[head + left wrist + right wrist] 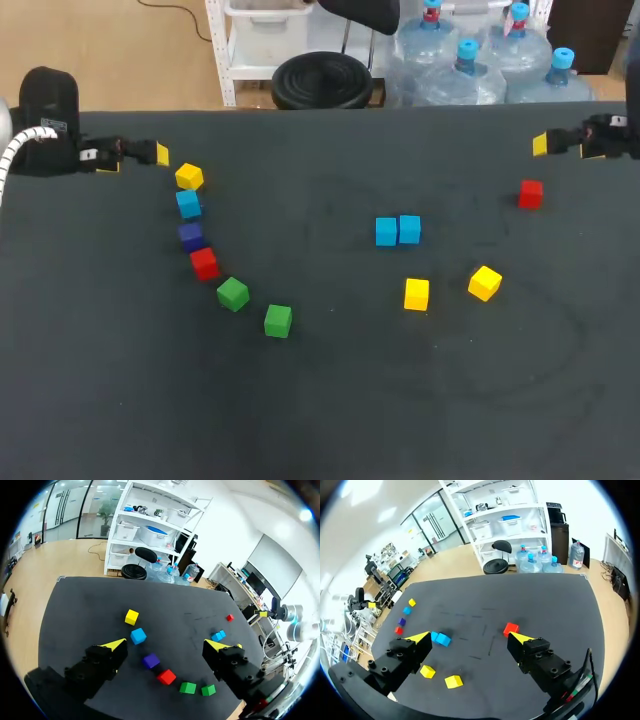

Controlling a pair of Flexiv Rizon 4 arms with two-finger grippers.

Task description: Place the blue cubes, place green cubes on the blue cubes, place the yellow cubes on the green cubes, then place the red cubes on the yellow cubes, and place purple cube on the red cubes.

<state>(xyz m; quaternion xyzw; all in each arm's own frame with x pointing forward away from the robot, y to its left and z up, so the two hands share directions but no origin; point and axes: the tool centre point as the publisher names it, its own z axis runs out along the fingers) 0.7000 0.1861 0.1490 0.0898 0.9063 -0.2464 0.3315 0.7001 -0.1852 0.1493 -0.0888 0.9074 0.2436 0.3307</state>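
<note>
Blue cubes: a touching pair of small blue cubes (386,231) sits at table centre; a third small blue cube (188,203) lies at the table's 9 o'clock, between a yellow cube (189,177) and the purple cube (191,236). We'd take that third one next: seen from overhead it's close by at 5 o'clock from our left gripper (168,645), while our right gripper (469,636) sits well apart at the table's 2 o'clock, both with fingers spread and holding nothing. Cubes have no long axis and we see no legible print on them.
</note>
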